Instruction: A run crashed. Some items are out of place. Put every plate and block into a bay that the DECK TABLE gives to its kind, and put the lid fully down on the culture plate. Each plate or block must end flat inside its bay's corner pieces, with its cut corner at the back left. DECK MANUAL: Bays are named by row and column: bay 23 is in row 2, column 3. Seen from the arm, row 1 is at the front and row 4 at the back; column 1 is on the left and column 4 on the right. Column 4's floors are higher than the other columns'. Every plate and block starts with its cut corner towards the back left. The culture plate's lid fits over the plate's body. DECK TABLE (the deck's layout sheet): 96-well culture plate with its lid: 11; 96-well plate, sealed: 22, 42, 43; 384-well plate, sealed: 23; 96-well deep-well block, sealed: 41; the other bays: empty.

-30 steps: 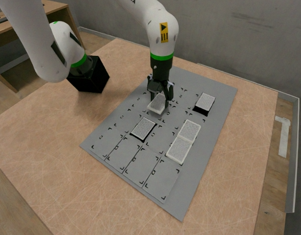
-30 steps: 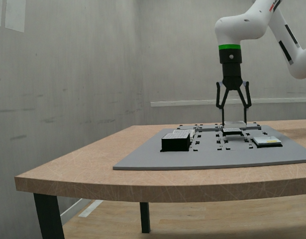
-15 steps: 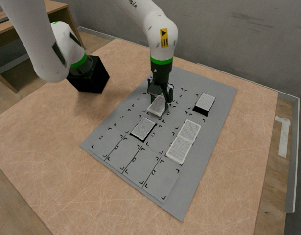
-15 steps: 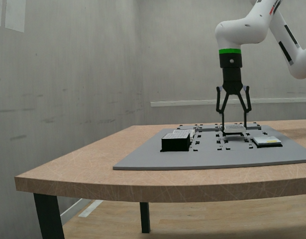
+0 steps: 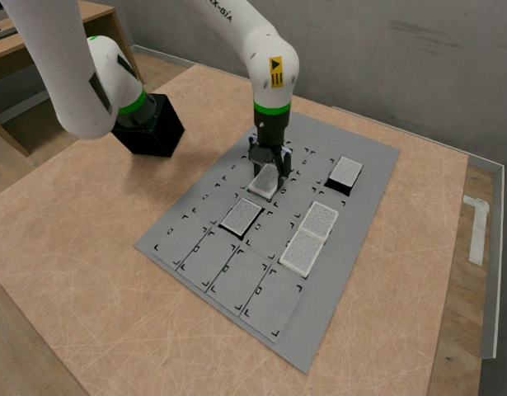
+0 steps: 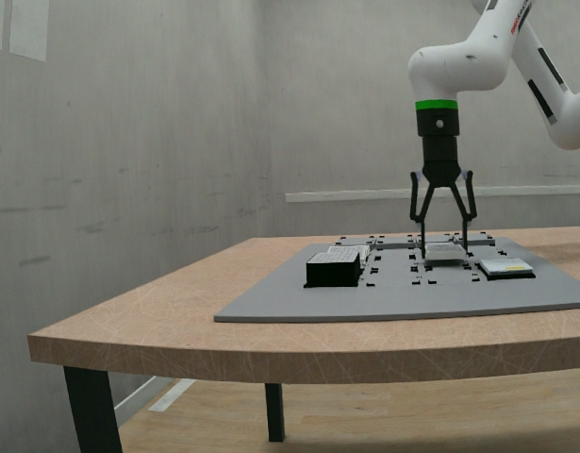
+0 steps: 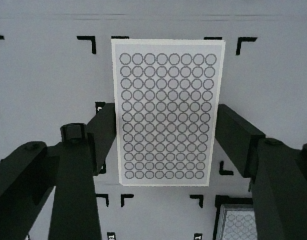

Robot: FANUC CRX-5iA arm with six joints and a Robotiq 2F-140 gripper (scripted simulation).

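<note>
My gripper [image 5: 270, 172] is shut on a white sealed 96-well plate [image 5: 265, 180], with one finger on each long side. In the wrist view the plate [image 7: 168, 111] hangs between the fingers over a bay's black corner marks. In the side view the plate [image 6: 444, 253] is level and very low over the grey deck [image 6: 402, 287]; I cannot tell whether it touches. A black deep-well block [image 5: 345, 173] stands in a bay to the right. A black-based plate [image 5: 241, 216] lies flat in a bay in front of the gripper.
Two white plates [image 5: 319, 219] [image 5: 302, 252] lie end to end on the deck's right side, touching each other. The arm's black base [image 5: 148, 125] stands at the table's left. A corner of another plate [image 7: 238, 225] shows at the wrist view's lower right.
</note>
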